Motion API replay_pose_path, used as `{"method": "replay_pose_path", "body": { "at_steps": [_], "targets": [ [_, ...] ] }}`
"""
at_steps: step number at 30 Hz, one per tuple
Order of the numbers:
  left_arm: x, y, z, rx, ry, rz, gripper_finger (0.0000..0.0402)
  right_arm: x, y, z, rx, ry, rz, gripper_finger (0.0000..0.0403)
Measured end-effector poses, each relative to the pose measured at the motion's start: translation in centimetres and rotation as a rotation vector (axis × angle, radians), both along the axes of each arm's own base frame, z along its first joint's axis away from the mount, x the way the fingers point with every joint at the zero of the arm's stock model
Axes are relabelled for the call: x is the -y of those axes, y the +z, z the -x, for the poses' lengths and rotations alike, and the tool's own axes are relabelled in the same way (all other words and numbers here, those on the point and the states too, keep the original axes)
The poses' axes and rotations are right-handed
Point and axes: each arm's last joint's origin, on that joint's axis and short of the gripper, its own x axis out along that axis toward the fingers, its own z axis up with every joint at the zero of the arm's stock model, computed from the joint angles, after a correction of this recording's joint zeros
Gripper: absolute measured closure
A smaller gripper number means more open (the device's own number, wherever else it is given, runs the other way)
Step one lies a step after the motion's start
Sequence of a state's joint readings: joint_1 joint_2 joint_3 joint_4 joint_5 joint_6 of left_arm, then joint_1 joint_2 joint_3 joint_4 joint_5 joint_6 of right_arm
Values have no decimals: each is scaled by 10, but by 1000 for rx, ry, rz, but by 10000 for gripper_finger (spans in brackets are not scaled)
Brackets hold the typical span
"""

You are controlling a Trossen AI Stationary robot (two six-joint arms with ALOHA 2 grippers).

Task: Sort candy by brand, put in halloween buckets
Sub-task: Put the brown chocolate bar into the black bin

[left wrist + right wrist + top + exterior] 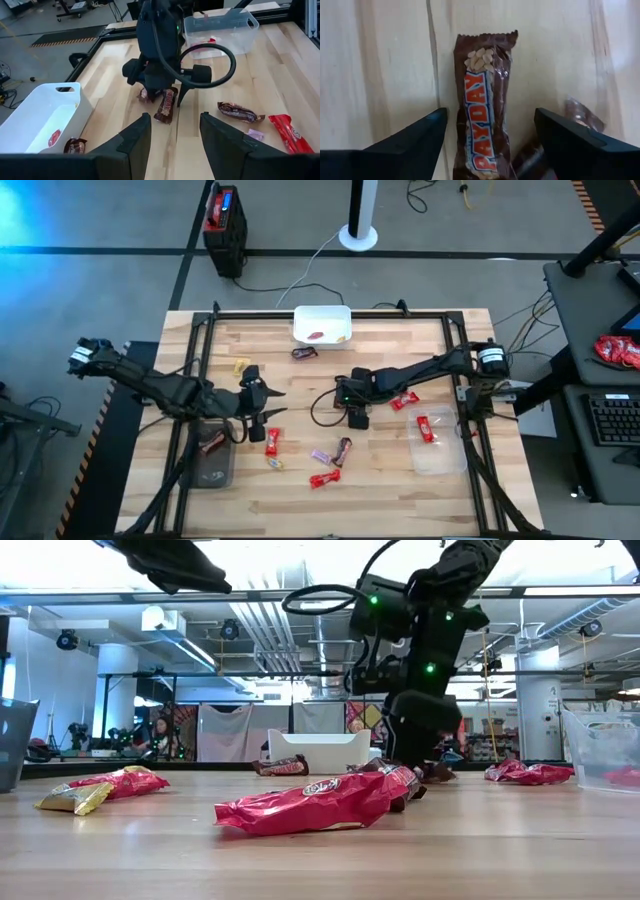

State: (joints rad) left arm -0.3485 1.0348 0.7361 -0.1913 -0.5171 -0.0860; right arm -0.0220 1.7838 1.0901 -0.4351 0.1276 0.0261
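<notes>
Right gripper (490,135) hangs spread wide over the brown PayDay bar (484,107) on the surface (380,490), straddling it lengthwise, looks lined up for a grab, while the left gripper (172,132) waits open nearby.

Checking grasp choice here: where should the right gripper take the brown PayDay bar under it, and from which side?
Across the middle of the PayDay bar, from straight above. It lies flat and lengthwise between the open fingers of the right gripper, so they can close on its long edges.
</notes>
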Motion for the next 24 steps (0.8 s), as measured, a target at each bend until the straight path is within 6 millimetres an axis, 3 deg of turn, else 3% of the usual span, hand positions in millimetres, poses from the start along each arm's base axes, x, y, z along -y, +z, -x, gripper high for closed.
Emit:
{"method": "replay_pose_path", "body": {
  "at_steps": [6,18,24],
  "targets": [
    [0,-3,0,6,6,13,248,0,-3,-2,6,-22,-15,171],
    [0,-24,2,33,8,38,248,-5,-1,-4,34,2,-54,357],
    [2,-37,2,103,-104,56,248,-20,20,-4,132,17,-69,372]
  ]
}}
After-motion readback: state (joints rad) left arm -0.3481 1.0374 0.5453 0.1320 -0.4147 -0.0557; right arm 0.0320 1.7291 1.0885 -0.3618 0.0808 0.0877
